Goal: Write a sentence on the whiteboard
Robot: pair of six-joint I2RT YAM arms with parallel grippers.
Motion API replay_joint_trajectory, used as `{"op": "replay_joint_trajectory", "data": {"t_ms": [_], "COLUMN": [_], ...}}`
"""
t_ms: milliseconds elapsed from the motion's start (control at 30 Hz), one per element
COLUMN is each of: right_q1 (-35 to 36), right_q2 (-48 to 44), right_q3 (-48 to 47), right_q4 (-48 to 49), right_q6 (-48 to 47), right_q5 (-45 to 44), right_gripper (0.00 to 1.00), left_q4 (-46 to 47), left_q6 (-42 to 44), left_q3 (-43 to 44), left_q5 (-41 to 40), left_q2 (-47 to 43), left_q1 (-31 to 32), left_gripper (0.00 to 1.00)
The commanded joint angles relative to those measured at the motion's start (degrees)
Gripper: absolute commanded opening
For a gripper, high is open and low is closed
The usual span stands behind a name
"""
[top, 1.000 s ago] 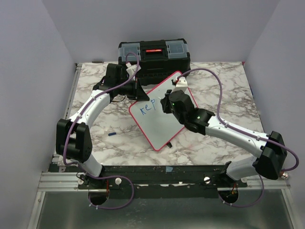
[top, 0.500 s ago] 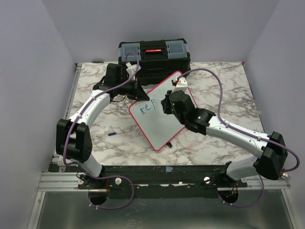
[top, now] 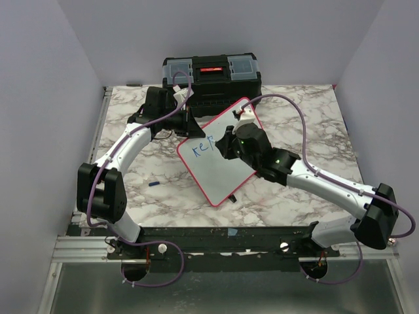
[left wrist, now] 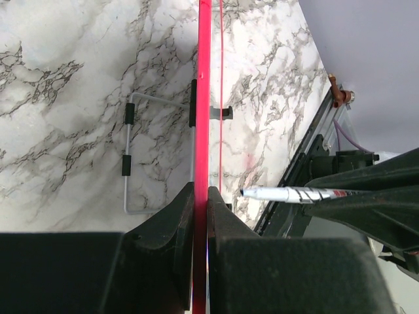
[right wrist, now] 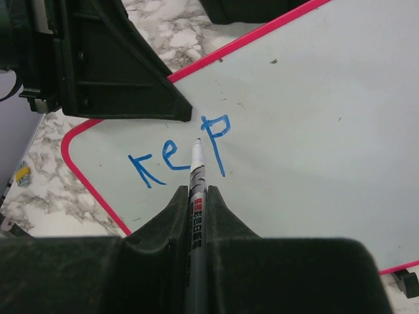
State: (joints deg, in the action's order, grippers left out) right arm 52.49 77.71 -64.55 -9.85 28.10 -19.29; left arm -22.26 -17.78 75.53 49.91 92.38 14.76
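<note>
The whiteboard [top: 219, 175], white with a thin red rim, stands tilted on the marble table. It bears blue letters "kep" [top: 200, 148], also clear in the right wrist view [right wrist: 177, 157]. My left gripper [top: 187, 128] is shut on the board's red rim [left wrist: 201, 131] at its far left edge. My right gripper [top: 226, 145] is shut on a white marker [right wrist: 196, 186]. The marker's tip points at the board between the "e" and the "p". In the left wrist view the marker [left wrist: 294, 193] shows with its tip a small gap off the board.
A black toolbox [top: 211, 73] with clear lid compartments stands behind the board at the table's back. A small blue cap [top: 154, 184] lies on the table left of the board. The board's wire stand [left wrist: 127, 157] rests behind it. Grey walls close in both sides.
My right wrist and forearm have shifted slightly to the right and turned a little. The letters look the same. The left arm and the board have not moved.
</note>
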Motion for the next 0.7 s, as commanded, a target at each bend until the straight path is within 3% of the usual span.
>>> {"op": "replay_joint_trajectory", "data": {"t_ms": [0, 333, 667], "right_q1": [-0.1, -0.1, -0.1], "right_q2": [1.4, 4.4, 5.1], "right_q3": [-0.8, -2.3, -2.3], "right_q4": [1.1, 2.4, 0.4], "right_q6": [-0.9, -0.1, 0.8], "right_q5": [5.4, 7.7, 2.3], "right_gripper": [0.01, 0.01, 0.01], "left_q4": [3.8, 3.8, 3.9], "left_q6": [0.9, 1.0, 1.0], "left_q3": [1.7, 1.5, 1.5], "left_q5": [1.3, 1.3, 1.4], "left_q2": [-0.8, -1.1, -1.1], "left_q1": [0.2, 0.2, 0.2], "left_gripper": [0.0, 0.0, 0.0]}}
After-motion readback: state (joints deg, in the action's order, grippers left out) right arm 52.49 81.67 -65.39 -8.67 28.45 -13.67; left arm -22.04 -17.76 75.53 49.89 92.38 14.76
